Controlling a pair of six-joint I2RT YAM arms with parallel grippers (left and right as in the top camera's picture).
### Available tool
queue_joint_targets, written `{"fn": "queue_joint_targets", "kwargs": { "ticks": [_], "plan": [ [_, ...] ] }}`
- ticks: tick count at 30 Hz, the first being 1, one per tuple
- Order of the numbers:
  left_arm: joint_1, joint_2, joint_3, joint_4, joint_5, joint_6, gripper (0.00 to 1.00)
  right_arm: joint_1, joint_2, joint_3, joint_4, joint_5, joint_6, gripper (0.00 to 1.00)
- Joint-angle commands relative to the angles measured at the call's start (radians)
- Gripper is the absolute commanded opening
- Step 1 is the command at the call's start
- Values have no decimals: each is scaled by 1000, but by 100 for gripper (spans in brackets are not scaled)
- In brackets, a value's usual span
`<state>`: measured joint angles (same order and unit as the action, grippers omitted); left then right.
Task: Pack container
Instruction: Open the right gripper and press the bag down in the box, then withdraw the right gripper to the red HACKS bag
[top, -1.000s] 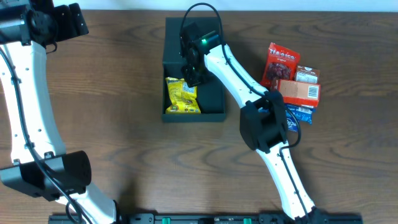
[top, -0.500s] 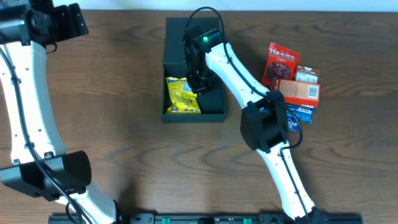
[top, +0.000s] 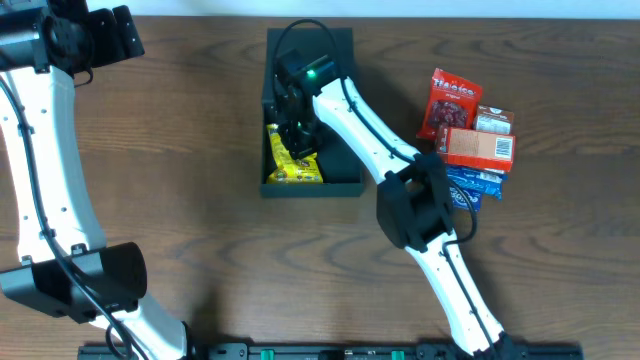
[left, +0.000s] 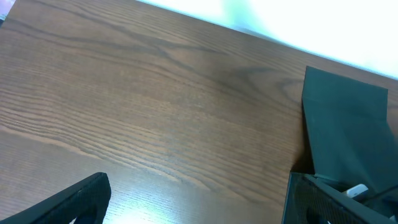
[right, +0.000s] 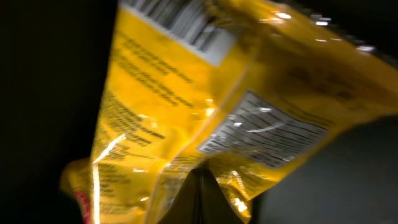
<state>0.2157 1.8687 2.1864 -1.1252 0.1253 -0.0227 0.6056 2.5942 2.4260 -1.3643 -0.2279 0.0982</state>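
Two arms work at a brown table (top: 180, 150). The dark box (top: 340, 165) sits in the middle near the far edge, with its lid flap open at the far end. A yellow snack bag (top: 295, 168) lies inside, on the left side of the box. The right gripper (top: 299, 135) is down in the box. Its jaws are squeezed tight together, with the tips on the yellow bag. The left gripper (left: 196, 190) hangs over bare wood at the far left corner, jaws spread wide, holding nothing. Right of the box lie a red bag (top: 452, 100), an orange carton (top: 480, 148) and a blue bag (top: 478, 186) — all bunched together.
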Motion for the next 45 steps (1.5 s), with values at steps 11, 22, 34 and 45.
{"fn": "queue_joint_targets", "kwargs": {
  "ticks": [11,22,34,45],
  "plan": [
    [4,9,2,-4,6,0,95,28,-9,-6,-1,-120,-101,2],
    [-4,12,1,-27,6,0,95,-65,-157,104,13,215,-43,2],
    [-76,44,0,-23,6,0,95,-476,-170,93,44,311,39,52],
    [-85,48,0,-18,6,-2,95,-598,-43,92,32,218,43,99]
  ]
}}
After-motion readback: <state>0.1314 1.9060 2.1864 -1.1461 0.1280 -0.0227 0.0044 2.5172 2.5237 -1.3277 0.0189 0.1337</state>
